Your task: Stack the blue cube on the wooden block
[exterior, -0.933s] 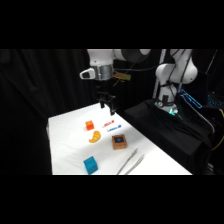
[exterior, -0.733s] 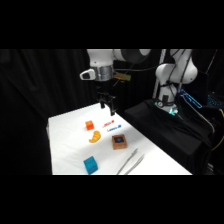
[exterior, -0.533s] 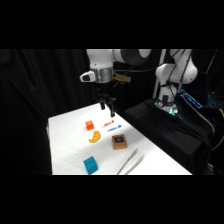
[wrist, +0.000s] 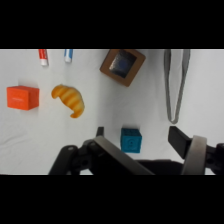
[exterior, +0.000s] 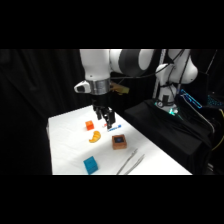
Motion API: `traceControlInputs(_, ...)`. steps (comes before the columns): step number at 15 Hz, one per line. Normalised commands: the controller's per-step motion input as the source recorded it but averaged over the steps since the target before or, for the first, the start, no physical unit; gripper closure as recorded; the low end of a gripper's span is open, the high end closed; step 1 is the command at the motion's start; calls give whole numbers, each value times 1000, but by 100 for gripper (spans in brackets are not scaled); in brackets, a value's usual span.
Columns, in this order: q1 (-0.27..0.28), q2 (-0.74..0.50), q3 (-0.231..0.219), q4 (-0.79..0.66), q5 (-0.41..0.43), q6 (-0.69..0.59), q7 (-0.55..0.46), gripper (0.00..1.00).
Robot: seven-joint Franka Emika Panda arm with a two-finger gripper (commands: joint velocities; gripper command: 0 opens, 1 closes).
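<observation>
White and smooth, the bench (exterior: 65, 145) carries a handful of small pieces, and no brand, label or legible writing can be made out on any of them; the blue cube (exterior: 90, 164) is a teal, flat-faced solid sitting alone near the bench's near edge, with a faint mark on its top face in the wrist view (wrist: 130, 139) that is too blurred to read; the wooden block (exterior: 118, 141) is brown and square with a dark square mark on its top, standing apart from the cube, farther back and to the right; in the wrist view the block (wrist: 122, 66) shows a raised brown rim around that dark centre; an orange-red cube (exterior: 89, 125) sits at the far left of the group, and just beside it lies an orange crescent-shaped piece (exterior: 94, 136), glossy and curved; two short markers lie side by side, one red-tipped (wrist: 43, 56) and one blue-tipped (wrist: 68, 54); shiny metal tongs (exterior: 131, 162) lie at the near right, their two thin arms joined at one end; the pincer (exterior: 106, 120) hangs above the near part of the bench, roughly over the blue cube, holding nothing, its dark fingers (wrist: 180, 140) spread well apart, clear of both cube and block.
</observation>
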Motion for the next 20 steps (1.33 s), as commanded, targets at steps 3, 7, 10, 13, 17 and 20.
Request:
traceControlInputs(3, 69, 380, 3, 457, -30, 84, 178, 0)
traceControlInputs(7, 75, 366, -27, 432, -54, 132, 184, 0)
traceControlInputs(10, 79, 334, -45, 373, -37, 135, 148, 0)
traceControlInputs(13, 90, 283, -44, 302, -8, 128, 129, 0)
traceControlInputs(17, 115, 260, -69, 222, -37, 186, 131, 0)
traceControlInputs(20, 125, 222, -109, 191, -79, 226, 138, 0)
